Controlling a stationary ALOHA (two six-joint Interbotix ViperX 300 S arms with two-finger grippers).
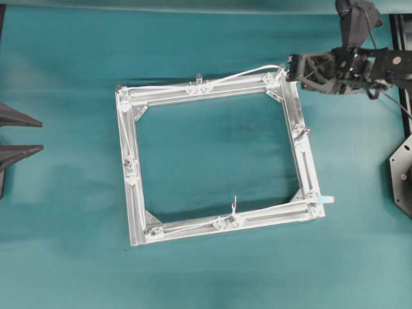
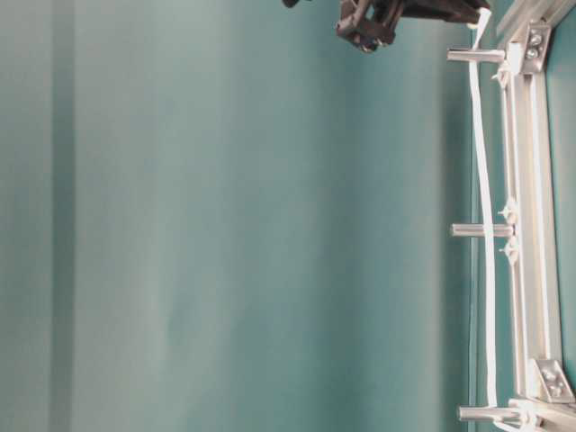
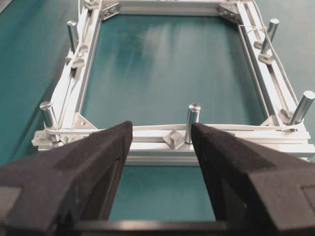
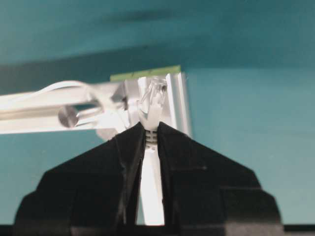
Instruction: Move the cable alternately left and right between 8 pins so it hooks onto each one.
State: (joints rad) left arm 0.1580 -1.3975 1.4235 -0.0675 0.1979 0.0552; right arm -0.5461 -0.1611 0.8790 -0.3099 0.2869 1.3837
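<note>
The square aluminium frame (image 1: 132, 135) lies mid-table with upright pins (image 1: 199, 79) on its bars. The white cable (image 1: 238, 73) runs round the frame, its pale blue tip (image 1: 328, 200) at the near right corner. Along the far bar it rises to my right gripper (image 1: 288, 67), which is shut on the cable (image 4: 151, 187) just behind its clear plug (image 4: 153, 96). In the right wrist view my right gripper (image 4: 152, 132) hangs just off a frame corner. My left gripper (image 1: 35, 136) waits open and empty off the frame's left side. In its own view my left gripper (image 3: 161, 132) faces a pin (image 3: 193, 120) with the cable (image 3: 147, 129) behind it.
Teal cloth (image 1: 206, 277) covers the table all round the frame. A silver-grey base plate (image 1: 402, 174) sits at the right edge. The table-level view shows the cable (image 2: 482, 180) stretched past three pins (image 2: 481, 230) along one frame bar (image 2: 540, 225).
</note>
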